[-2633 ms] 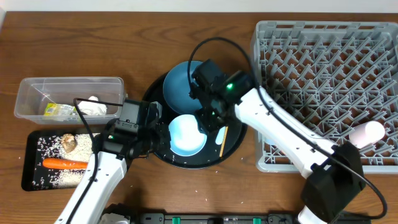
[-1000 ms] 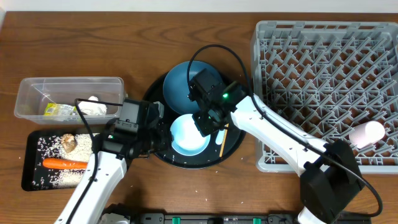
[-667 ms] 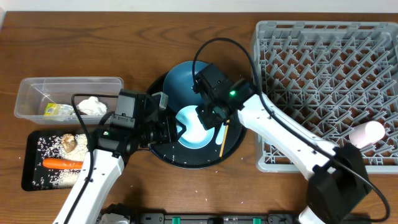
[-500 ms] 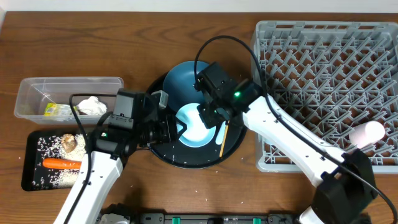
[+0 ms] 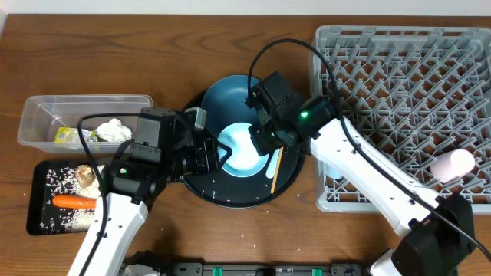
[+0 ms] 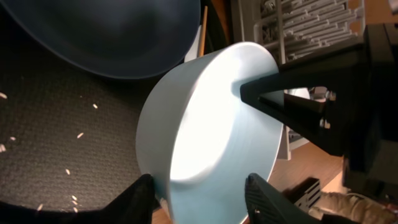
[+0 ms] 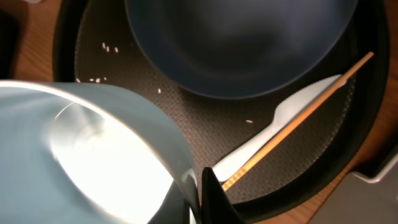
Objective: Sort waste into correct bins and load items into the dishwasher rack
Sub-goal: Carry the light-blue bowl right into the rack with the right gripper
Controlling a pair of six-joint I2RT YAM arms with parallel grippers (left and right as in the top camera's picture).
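Note:
The white bowl [image 5: 242, 151] hangs roughly level over the round black tray [image 5: 201, 193]. My right gripper [image 5: 261, 142] is shut on its rim, pinching the wall between its fingers [image 7: 211, 199]. My left gripper [image 5: 219, 157] is open at the bowl's left rim, one finger [image 6: 140, 199] against its wall and the other apart. The dark blue plate [image 5: 230, 103] lies on the tray behind the bowl. A white spoon [image 7: 292, 113] and a wooden chopstick [image 5: 275, 172] lie on the tray's right side. The grey dishwasher rack [image 5: 406, 92] stands at the right.
A pink cup [image 5: 453, 165] lies in the rack's near right corner. The clear tub [image 5: 46, 115] at the left holds a white tissue [image 5: 115, 130] and a yellow-green wrapper [image 5: 65, 136]. The black rectangular tray [image 5: 37, 218] holds a carrot [image 5: 77, 202], a brown scrap [image 5: 84, 176] and rice.
The bowl has come up off the tray and shifted right with my right gripper. My left gripper's jaws have opened and let go of it.

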